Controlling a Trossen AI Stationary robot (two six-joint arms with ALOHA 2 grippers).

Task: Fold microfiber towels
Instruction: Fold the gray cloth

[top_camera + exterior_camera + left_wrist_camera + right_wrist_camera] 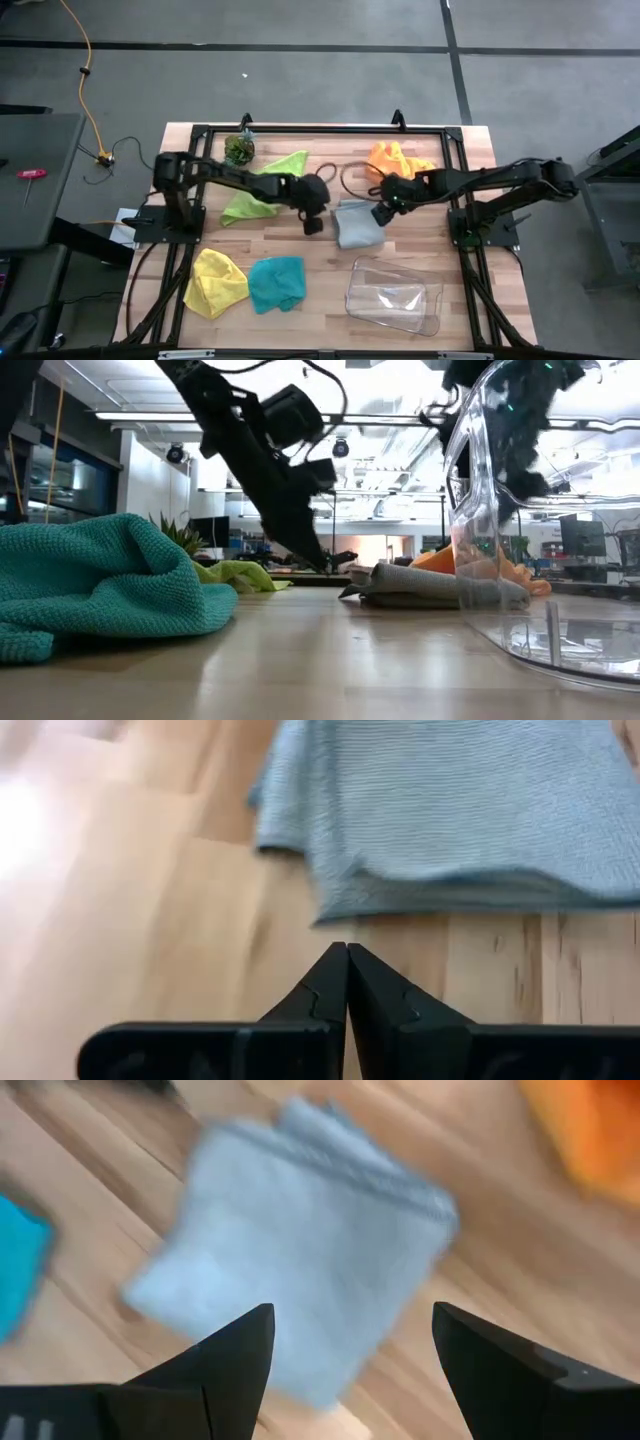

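Five microfiber towels lie on the wooden table (320, 300), and we are working at the grey towel (357, 222), folded flat near the middle. Our left gripper (314, 225) sits just beside that towel's edge with its fingers (325, 990) pressed fully together and nothing between them; the cloth lies directly ahead of the tips, close but apart. Our right gripper (381, 214) hangs at the towel's opposite side, its jaws spread wide and holding nothing, the grey cloth spread below and ahead of them. Behind the right gripper the orange towel (397, 158) lies bunched. Behind the left gripper we see the lime green towel (262, 188), and farther to its near side the teal towel (276, 282) and the yellow towel (217, 281), both crumpled. A clear plastic tray (394, 296) rests on the near side of the right gripper.
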